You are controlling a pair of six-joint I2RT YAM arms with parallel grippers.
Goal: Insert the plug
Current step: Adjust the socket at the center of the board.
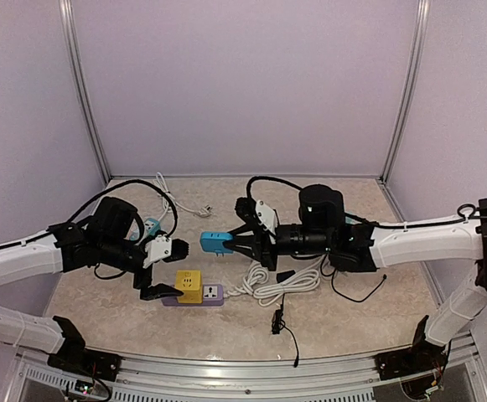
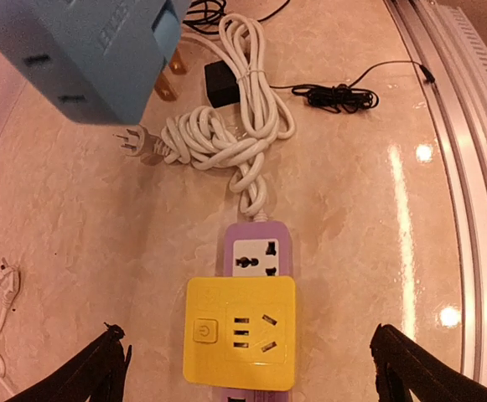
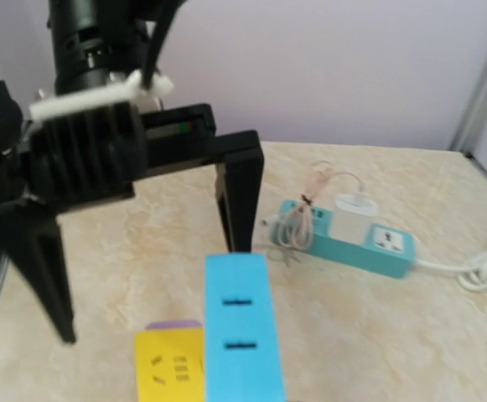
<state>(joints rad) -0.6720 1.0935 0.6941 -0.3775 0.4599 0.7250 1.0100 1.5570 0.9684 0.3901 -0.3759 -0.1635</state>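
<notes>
Blue plug (image 1: 215, 242) hangs clenched in my right jaws; left jaws stand released astride the purple strip (image 2: 260, 232). Any tilt could make the prongs miss its socket and shove the unheld strip.

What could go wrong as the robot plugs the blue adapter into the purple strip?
The free socket sits right beside the yellow adapter, so the blue adapter in the right gripper may bump it. The left gripper is open, not holding the purple strip, which could slide under the push.
</notes>
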